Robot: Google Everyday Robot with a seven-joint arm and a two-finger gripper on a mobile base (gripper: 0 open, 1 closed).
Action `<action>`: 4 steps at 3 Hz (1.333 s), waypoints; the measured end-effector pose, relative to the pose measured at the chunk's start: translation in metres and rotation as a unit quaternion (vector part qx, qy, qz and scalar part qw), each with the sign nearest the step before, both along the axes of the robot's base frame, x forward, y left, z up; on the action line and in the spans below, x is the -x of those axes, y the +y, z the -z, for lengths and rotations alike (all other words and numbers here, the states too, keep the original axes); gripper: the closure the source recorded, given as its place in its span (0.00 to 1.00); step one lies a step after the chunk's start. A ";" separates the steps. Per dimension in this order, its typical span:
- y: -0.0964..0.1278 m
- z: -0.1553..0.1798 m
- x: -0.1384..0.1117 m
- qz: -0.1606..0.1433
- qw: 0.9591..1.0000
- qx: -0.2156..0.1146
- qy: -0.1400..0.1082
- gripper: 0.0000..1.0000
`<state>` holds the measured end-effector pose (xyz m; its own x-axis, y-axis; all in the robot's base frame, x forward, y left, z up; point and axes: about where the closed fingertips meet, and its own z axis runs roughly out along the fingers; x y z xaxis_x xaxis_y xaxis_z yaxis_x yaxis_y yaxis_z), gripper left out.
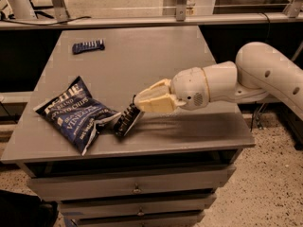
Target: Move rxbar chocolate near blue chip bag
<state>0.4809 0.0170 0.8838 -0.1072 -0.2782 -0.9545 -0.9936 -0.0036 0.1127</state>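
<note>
Obs.: We note the small flat black rxbar chocolate wrapper [125, 121] at the near-middle of the grey metal table top [156, 60]. It stands tilted: the upper end leans right and is at the gripper, while the lower end is down at the table surface. The face turned to us is dark with pale lettering that we cannot read. A lighter strip runs along its right edge. It is far smaller than the bag next to it.

Gripper: the cream-coloured two-finger gripper [137, 103] sits just right of table centre and points left and slightly down. Its fingers are opening at the upper end of the bar. Behind it, the white rounded robot arm [255, 72] comes in from the right side of the scene.

Neighbour: the large crinkled navy-blue chip bag with white lettering and white edges [75, 112] lies flat on the near-left part of the table. Its right corner is just beside the lower end of the bar; we cannot tell whether the two touch.

Other: a small blue bar wrapper [88, 46] lies flat near the far-left edge of the table, well apart from the bag and the bar. Grey drawer fronts with small knobs [137, 189] are stacked under the table top.
</note>
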 end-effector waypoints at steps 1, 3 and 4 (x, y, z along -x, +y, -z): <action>0.003 0.002 0.006 -0.005 1.000 0.007 -0.004 0.35; 0.006 0.004 0.011 -0.011 1.000 0.015 -0.009 0.00; 0.005 0.005 0.011 -0.012 1.000 0.020 -0.012 0.00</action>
<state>0.4702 0.0225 0.8792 -0.0777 -0.3178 -0.9450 -0.9957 -0.0227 0.0895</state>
